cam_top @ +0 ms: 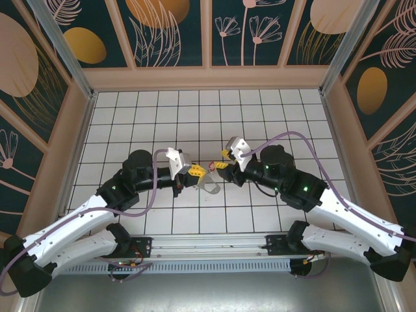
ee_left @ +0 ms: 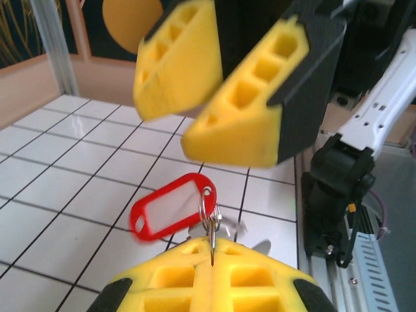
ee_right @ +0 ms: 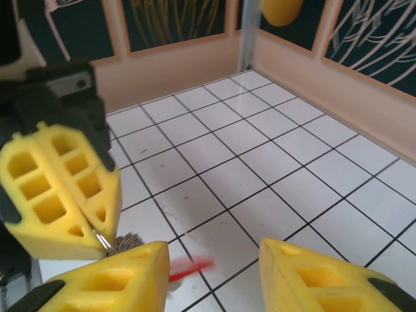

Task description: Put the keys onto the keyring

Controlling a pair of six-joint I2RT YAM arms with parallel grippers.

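Two grippers meet tip to tip above the tiles. The left gripper (ee_left: 211, 260) has its fingers pressed tight on the metal ring of the key (cam_top: 209, 187). The red tag (ee_left: 170, 209) dangles just ahead of them, probably offered across. The right gripper (ee_right: 214, 273) has its fingers parted and holds nothing. I can make out the keyring.

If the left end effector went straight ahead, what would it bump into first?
Probably the right end effector, its open yellow fingers just ahead and slightly higher. The red tag on the ring pinched in the left end effector would ride along. Depth is unclear.
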